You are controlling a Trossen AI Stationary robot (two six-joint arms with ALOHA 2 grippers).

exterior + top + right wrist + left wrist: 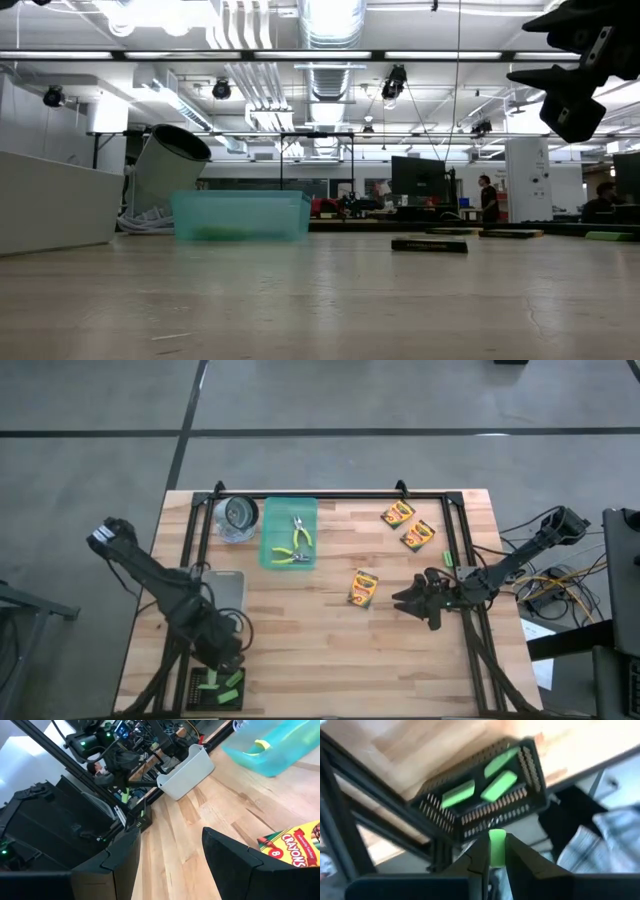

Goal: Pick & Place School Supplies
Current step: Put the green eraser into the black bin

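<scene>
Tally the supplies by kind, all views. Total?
crayon boxes: 3
pliers: 2
green blocks: 5 (3 in basket, 1 in left gripper, 1 on table)
Total: 10

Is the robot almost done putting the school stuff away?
Not yet. Three green blocks lie in the black basket. The left end effector grips a fourth above it. The right end effector hangs open. Three crayon boxes remain on the table; pliers sit in the teal tray.
</scene>
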